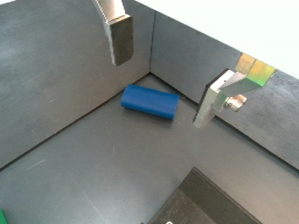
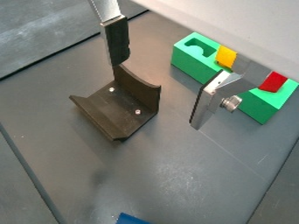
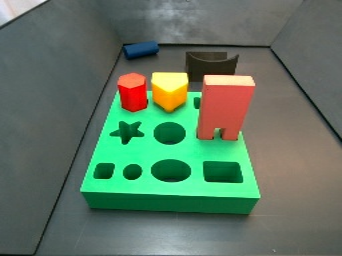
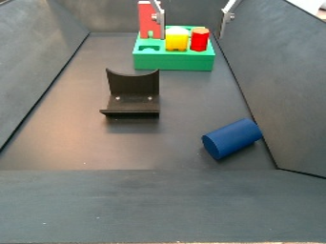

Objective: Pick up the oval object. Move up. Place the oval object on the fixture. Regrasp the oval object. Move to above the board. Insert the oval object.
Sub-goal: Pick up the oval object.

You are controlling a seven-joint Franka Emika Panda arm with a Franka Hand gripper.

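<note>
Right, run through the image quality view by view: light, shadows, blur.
In both wrist views the light is even and soft; the open claw is sharp, its fingers empty above the floor. In a wrist view the oval object casts only a faint shadow. In a side view the board is crisp and the far fixture slightly soft. In a side view the near floor looks blurred.

Pincer: flat silver plates, dark pads

Even, soft overhead light; faint shadows, all views sharp.
</note>
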